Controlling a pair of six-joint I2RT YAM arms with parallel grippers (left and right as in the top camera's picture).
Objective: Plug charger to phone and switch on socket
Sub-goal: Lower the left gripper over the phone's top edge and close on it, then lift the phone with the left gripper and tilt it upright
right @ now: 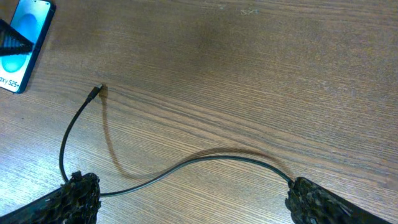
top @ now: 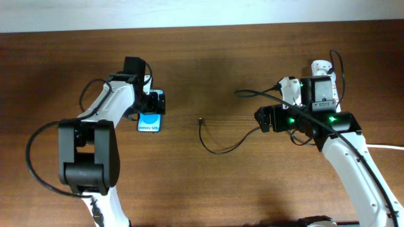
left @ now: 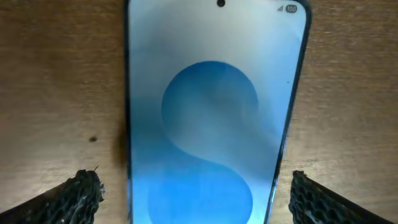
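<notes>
Reads as the opening step, the reach for both halves of the join, with nothing plugged in yet. Spreads the left claw (left: 196,202) wide over the phone (left: 211,124), one finger down each long side and seemingly clear of both, gripping nothing. Finds that phone lying flat, screen lit blue, left of the middle of the desk (top: 202,63) and roughly midway between far and near edges. Holds the right claw (right: 196,199) just as wide and just as empty, high over the charger (right: 211,157), a thin black cable snaking across between the fingers. Leaves the connector tip (right: 97,90) loose near the desk's centre, apart from the phone. Calls next, probably, for closing the right claw on the cable just behind the tip, steadying the phone with the left, then lining the tip up with the port, likely on the short edge toward the near side: small target, limp cable, so best done slowly. Shows the socket (top: 320,65) only in part, white, under the right arm toward the far right corner, with a white cord (top: 385,146) running off the right edge; cannot tell the switch position. Offers dark brown, matt wood grain underfoot, and of the room only a pale strip beyond the far edge.
</notes>
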